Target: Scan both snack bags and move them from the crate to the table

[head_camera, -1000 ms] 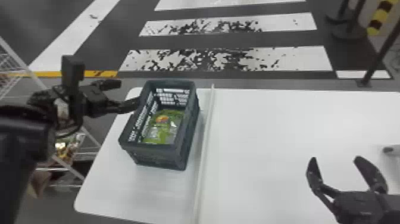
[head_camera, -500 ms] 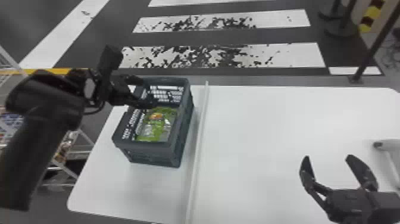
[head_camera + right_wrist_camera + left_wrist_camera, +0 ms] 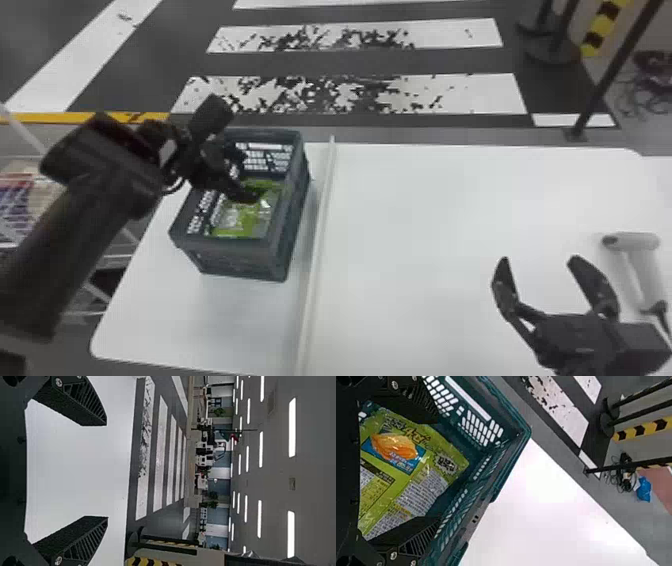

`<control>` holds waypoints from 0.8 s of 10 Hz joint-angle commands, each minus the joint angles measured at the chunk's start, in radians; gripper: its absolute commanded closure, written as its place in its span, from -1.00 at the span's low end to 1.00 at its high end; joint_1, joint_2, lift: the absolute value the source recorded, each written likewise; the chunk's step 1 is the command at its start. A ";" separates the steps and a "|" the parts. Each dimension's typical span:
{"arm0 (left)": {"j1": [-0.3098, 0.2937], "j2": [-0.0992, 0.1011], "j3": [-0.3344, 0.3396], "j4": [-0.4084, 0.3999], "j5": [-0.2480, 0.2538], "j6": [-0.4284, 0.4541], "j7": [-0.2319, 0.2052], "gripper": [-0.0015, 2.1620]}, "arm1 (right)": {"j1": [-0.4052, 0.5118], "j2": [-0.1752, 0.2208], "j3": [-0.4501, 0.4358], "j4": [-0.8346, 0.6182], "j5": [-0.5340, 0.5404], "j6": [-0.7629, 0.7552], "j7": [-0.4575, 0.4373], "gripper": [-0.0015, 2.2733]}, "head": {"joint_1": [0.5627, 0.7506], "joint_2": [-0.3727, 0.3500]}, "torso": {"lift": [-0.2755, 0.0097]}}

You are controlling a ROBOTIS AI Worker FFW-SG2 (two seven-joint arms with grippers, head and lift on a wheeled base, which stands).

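The table (image 3: 450, 220) supports the crate (image 3: 240, 261). Lateral error by the left gripper (image 3: 438, 471) could strike the crate wall. Its fingers stand wide apart, gripping nothing; the right gripper (image 3: 540, 259), over the table, is likewise spread and empty. The snack bag (image 3: 407, 487) lies inside the crate. Finger depth is unclear; a shallow closure could let slick film slip.

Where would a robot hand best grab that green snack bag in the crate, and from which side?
Probably across its middle, from above: the snack bag lies broad face up inside the crate, whose walls would hinder a sideways reach. The left end effector has its fingers apart there.
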 commanded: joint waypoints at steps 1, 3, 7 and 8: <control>-0.016 -0.024 -0.043 0.058 -0.033 -0.020 0.000 -0.87 | 0.005 0.000 -0.009 0.008 -0.008 -0.029 0.000 -0.92 | 0.41 0.30 | 0.67; -0.034 -0.044 -0.096 0.110 -0.073 -0.039 -0.013 -0.87 | 0.011 0.000 -0.018 0.015 -0.016 -0.057 0.000 -0.92 | 0.41 0.24 | 0.67; -0.037 -0.057 -0.124 0.182 -0.162 -0.063 -0.008 -0.89 | 0.011 -0.002 -0.033 0.048 -0.040 -0.106 0.009 -0.92 | 0.41 0.20 | 0.67; -0.037 -0.058 -0.130 0.199 -0.177 -0.066 0.004 -0.91 | 0.007 -0.002 -0.035 0.055 -0.048 -0.109 0.012 -0.92 | 0.41 0.22 | 0.67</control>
